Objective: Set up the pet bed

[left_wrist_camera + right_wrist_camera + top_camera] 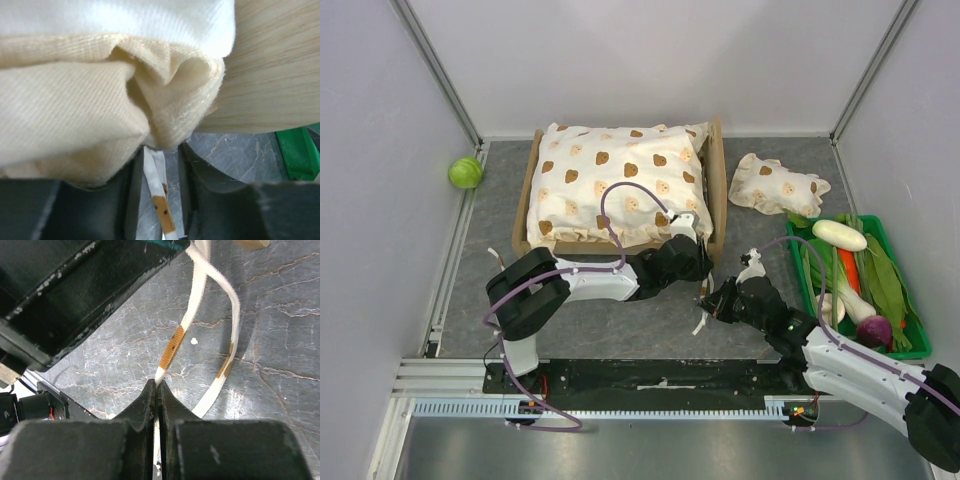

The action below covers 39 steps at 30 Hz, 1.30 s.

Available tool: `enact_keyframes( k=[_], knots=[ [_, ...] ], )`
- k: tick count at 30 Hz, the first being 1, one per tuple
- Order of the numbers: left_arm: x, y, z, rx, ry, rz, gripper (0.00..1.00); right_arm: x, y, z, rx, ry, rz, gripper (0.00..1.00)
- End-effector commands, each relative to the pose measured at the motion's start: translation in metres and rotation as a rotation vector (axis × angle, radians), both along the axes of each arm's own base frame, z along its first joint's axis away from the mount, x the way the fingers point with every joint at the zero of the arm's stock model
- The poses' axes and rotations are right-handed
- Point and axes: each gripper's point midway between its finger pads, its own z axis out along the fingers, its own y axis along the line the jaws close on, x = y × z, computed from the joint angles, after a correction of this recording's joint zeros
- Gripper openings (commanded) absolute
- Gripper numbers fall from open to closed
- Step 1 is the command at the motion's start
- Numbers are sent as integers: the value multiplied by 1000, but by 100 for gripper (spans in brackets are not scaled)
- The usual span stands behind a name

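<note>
Table (pixel 620 325): grey marbled top, white walls on three sides.

Bed (pixel 717 190): light wood frame, left of centre toward the back of the table, flat on the top. Its wood also shows in the L wrist view (pixel 270 65).

Cushion (pixel 620 185): cream with a bear print, lying inside the frame and covering approx. all of the base. Near-right corner is bunched up at the rail.

Tray (pixel 918 345): green, at the right edge of the table, filled with veg (pixel 865 270).

Pillow (pixel 775 185): small, frilled, same print. On the table between the bed and the tray, apart from both.

Left gripper (pixel 687 230): at the bed's near-right corner. Wrist view (pixel 162 155) shows the jaws a moderate way apart, with the table seen between them. The cushion corner (pixel 165 120) is bunched at the tips; cannot tell whether it is pinched. A printed strap (pixel 159 200) hangs loose in the gap.

Right gripper (pixel 708 300): low over the table, in front of the bed corner. Jaws closed tight (pixel 158 390) partway along a tie (pixel 175 342). A second strand (pixel 227 360) loops just beside it on the table.

Ball (pixel 465 172): green, by the left wall, well apart from the bed.
</note>
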Motion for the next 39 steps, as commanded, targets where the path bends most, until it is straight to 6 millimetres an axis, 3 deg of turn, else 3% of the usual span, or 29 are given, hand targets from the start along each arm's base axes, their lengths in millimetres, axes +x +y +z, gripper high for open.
enact_keyframes(
  k=[1, 5, 9, 19, 28, 35, 36, 39],
  knots=[
    [25, -13, 25, -86, -64, 75, 31, 0, 3, 4, -1, -16, 21, 7],
    [26, -11, 24, -79, -59, 81, 13, 0, 2, 4, -5, -17, 16, 7],
    [20, -2, 27, -72, -59, 75, 2, 3, -1, 1, -19, -14, -3, 7],
    [4, 26, 35, -5, -97, 25, 2, 15, -2, 19, 13, -41, -31, 6],
    [-4, 31, 33, 34, -102, -30, 2, 28, 9, 62, 159, -74, -13, 5],
    [-5, 34, 37, 41, -113, -34, 2, 28, 14, 70, 304, -12, -31, 5],
    [-5, 34, 37, 42, -112, -35, 2, 30, 10, 62, 316, 3, -62, 4],
    [-9, 37, 38, 38, -111, -40, 2, 44, 7, 74, 396, -40, -118, 4]
  ],
)
